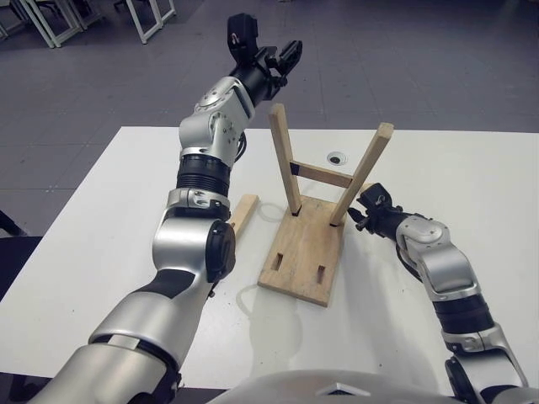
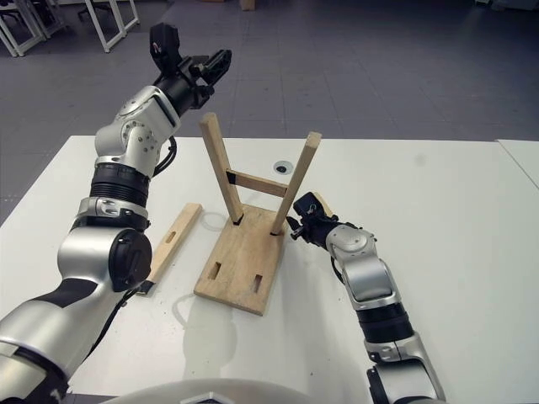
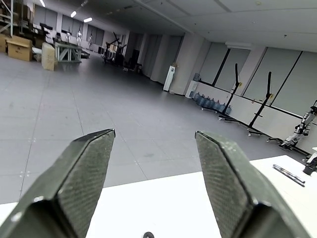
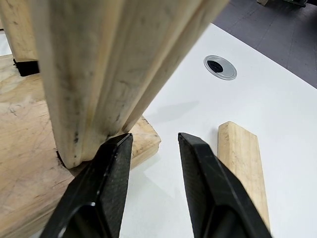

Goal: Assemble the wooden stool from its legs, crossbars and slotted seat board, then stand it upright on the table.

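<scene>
The slotted seat board (image 1: 299,252) lies flat near the middle of the white surface (image 1: 101,219). 2 legs stand in its far slots: the left leg (image 1: 285,156) leans slightly away from the right leg (image 1: 364,172), which tilts outward to the right. 1 crossbar (image 1: 324,174) joins them partway up. The 2 near slots (image 1: 278,259) in the board are unfilled.

A loose leg (image 2: 175,240) with a slot cut in it lies flat just left of the board, its near end hidden behind the left arm. Another loose wooden piece (image 4: 242,158) lies on the surface to the right of the board, beyond the right end effector (image 2: 296,220).

The right end effector sits low at the board's far right corner, released, its 2 fingers (image 4: 106,178) spread with nothing between them. 1 finger is just beside the foot of the right leg; whether it touches the wood cannot be told.

The left end effector (image 2: 194,61) is raised high above the far edge of the surface, well apart from the stool parts, released and holding nothing.

A round cable grommet (image 1: 337,157) is set in the surface behind the crossbar.
</scene>
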You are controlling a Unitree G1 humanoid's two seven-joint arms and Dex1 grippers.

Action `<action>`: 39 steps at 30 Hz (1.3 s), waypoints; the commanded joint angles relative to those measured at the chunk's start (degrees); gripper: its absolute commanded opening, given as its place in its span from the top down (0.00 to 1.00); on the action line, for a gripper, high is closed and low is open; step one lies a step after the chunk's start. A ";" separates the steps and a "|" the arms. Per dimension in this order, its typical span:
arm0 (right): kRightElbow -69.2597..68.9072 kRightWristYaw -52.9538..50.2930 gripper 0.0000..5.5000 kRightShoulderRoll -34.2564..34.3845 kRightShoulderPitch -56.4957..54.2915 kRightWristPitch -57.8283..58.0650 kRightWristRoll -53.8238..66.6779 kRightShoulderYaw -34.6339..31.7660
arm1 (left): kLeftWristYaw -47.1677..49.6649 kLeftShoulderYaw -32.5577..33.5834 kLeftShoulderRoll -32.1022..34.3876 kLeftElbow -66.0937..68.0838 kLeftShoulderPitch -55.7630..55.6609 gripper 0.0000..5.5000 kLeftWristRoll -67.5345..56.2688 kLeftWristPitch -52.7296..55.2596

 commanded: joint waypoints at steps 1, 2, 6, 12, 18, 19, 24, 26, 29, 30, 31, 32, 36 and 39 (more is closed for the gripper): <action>-1.47 -0.05 0.69 -0.54 0.59 0.71 0.26 0.35 | -0.64 0.13 3.04 -7.02 -7.73 0.45 0.02 -3.91; -1.70 -0.18 0.69 -0.46 0.73 0.84 0.28 0.44 | -0.84 0.56 4.01 -7.75 -10.50 0.45 -0.18 -5.14; -2.49 -0.25 0.69 -0.53 1.35 0.97 0.45 0.59 | -2.06 1.08 6.07 -2.76 -16.80 0.45 0.16 -8.75; -3.36 -0.18 0.69 -0.99 2.46 0.89 0.52 0.68 | -3.31 -1.11 1.84 0.09 0.21 0.45 -1.87 7.54; -2.69 -0.70 0.69 -1.46 2.18 0.67 0.42 0.19 | 2.07 -1.24 -2.09 -22.60 27.51 0.45 -10.73 35.86; -2.58 -0.80 0.69 -1.55 2.28 0.56 0.38 0.20 | 2.69 -0.61 -1.18 -23.13 26.22 0.45 -10.88 34.90; -2.17 -1.00 0.69 -2.01 2.59 0.44 0.31 0.62 | 5.65 1.26 2.92 -27.06 17.81 0.45 -9.52 26.42; -1.87 -1.31 0.69 -2.45 3.03 0.60 0.21 0.04 | 7.22 3.05 4.22 -30.68 16.04 0.45 -9.75 24.46; -1.46 -2.66 0.69 -2.68 3.14 0.89 0.10 -1.14 | 10.23 7.20 6.54 -37.84 16.03 0.45 -10.93 22.39; -1.26 -3.43 0.69 -2.55 2.91 1.14 0.10 -1.70 | 11.15 9.07 7.16 -41.09 16.69 0.45 -12.04 22.14; -1.11 -4.30 0.69 -2.27 2.56 1.53 0.13 -2.40 | 12.19 10.70 7.67 -43.91 17.65 0.45 -13.03 22.62; -1.52 -4.54 0.69 -1.98 2.34 2.51 0.68 -3.10 | 11.84 9.67 9.71 -46.83 20.56 0.45 -11.81 24.11; -5.64 -1.90 0.69 -4.91 3.27 7.06 1.29 -1.96 | 7.57 -0.64 20.77 -57.14 42.49 0.45 -7.30 36.61; -11.32 5.13 0.69 -11.74 5.35 8.46 2.61 -1.00 | -0.52 -3.20 28.67 -68.84 56.28 0.45 -12.01 43.53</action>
